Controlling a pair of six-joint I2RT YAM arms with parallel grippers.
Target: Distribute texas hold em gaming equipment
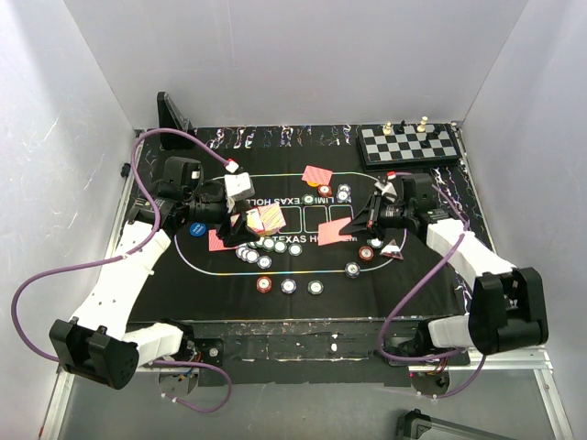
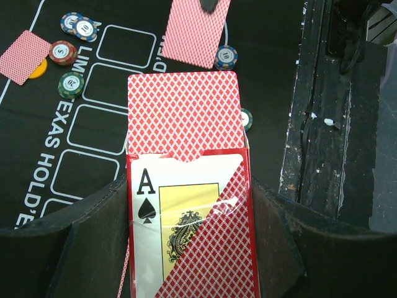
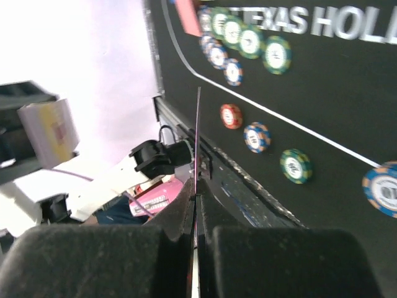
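Observation:
My left gripper [image 1: 240, 223] [image 2: 189, 205] is shut on a red card box [image 2: 186, 242] with an ace of spades on its face. Red-backed cards [image 2: 183, 112] stick out of its open end. It hangs over the mat's left half. My right gripper [image 1: 359, 223] [image 3: 196, 211] is shut on a single red-backed card [image 1: 336, 230], seen edge-on in the right wrist view [image 3: 198, 136]. Poker chips lie in a cluster [image 1: 261, 249] under the left gripper and in a row [image 1: 289, 286] nearer me. Other red-backed cards [image 1: 317, 174] [image 1: 217, 240] lie on the mat. A blue button disc [image 1: 196, 229] lies at the left.
The black felt mat [image 1: 303, 302] covers the table. A chessboard [image 1: 408, 144] with pieces sits at the back right. A black stand [image 1: 171, 112] is at the back left. More chips [image 1: 366, 253] lie near the right gripper. White walls close in three sides.

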